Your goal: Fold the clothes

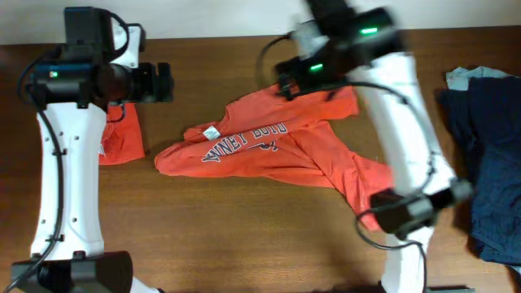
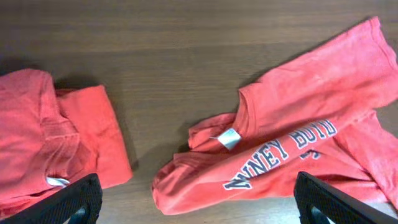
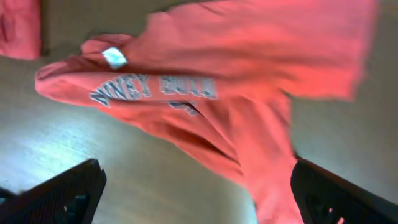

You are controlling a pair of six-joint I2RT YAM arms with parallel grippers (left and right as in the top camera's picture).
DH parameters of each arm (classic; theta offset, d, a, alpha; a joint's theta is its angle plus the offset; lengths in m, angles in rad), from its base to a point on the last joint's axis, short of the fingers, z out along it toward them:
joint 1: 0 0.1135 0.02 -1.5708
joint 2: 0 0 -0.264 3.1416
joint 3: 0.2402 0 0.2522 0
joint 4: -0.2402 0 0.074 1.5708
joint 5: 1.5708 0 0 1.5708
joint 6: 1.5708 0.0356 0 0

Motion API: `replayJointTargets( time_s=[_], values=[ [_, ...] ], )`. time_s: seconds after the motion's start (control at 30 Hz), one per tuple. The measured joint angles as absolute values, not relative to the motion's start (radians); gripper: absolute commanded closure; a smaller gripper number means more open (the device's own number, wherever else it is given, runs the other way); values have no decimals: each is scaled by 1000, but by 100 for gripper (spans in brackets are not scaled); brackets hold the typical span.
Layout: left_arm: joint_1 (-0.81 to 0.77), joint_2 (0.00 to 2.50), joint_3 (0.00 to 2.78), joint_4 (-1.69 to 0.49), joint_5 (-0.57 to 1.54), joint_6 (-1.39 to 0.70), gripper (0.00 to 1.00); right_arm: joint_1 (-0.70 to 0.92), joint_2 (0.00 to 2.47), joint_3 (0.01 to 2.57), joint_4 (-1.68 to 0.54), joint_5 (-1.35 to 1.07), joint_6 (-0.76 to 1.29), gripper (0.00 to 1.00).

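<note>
Right hand (image 1: pixel 282 77) hovers spread and empty above the upper edge of the crumpled T-shirt (image 1: pixel 269 150), mid-frame; its long axis runs centre-left to lower right. Left hand (image 1: pixel 159 81), also spread, sits farther off, upper left.

The crumpled T-shirt (image 1: pixel 269 150) is red-orange, its lettering (image 1: pixel 244 140) white and navy, its neck tag (image 1: pixel 212 132) white. Off its collar end sits a folded shirt (image 1: pixel 122 138), the same red-orange; off its other end, a dark navy pile (image 1: pixel 496 179). The table (image 1: pixel 244 236) under it is brown wood-grain.
</note>
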State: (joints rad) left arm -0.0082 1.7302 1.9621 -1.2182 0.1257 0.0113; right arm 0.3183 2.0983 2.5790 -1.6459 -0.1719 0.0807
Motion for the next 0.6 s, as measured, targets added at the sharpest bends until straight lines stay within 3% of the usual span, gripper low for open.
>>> replayJointTargets(
  time_s=[0.37,0.5,0.6],
  values=[
    [-56,1655,1965,-1296,128,-9,1,230,1710,2560,-1691,-136,188,1],
    [-149,1676,1967,-1277,129,55,2,230,1644,2351,-1692,-103,205,1],
    [-176,1713,1968,-1233,132,91,1,213,1619,2049,-1690,-41,209,1]
  ],
)
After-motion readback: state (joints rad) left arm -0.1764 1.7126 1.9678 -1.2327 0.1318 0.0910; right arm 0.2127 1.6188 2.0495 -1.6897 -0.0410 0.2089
